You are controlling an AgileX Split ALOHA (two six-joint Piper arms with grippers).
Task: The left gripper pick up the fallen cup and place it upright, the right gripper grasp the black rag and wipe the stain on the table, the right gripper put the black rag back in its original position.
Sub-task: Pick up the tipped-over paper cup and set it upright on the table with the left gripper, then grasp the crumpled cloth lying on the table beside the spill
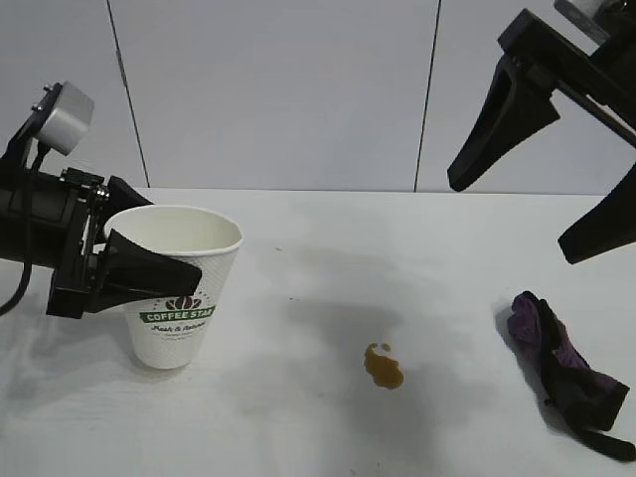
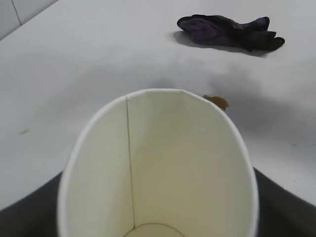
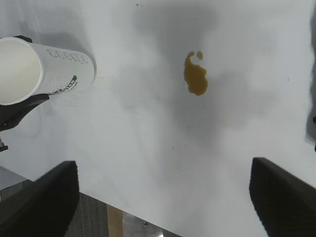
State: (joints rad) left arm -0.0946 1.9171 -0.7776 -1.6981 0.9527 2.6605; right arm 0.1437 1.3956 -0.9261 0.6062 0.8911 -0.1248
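1. Tilted near the counter's (image 1: 298, 229) left side, the cup (image 1: 181, 288) sits between the fingers of the left gripper (image 1: 149, 263); one finger crosses its front wall, the other lies behind it, and whether they press the wall or have let go cannot be told.
2. Open white surface runs from the cup past the stain (image 1: 384, 366) to the black rag (image 1: 566, 368); all three lie well apart, and the rag lies near the right edge of the exterior view.
3. The right gripper (image 1: 542, 204) hangs above the counter's right side, fingers spread wide, holding nothing, with the rag below it.
4. The exterior view crops the rag's lower tip and most of both arms.
5. The left wrist view looks into the cup's bare inside, and its rim hides most of the stain (image 2: 217, 101); the rag (image 2: 229, 32) shows whole beyond.
6. The right wrist view shows the stain (image 3: 195, 76) complete, a small drop just beside it, and the counter's near edge between the finger tips, with the cup (image 3: 42, 69) off to one side.
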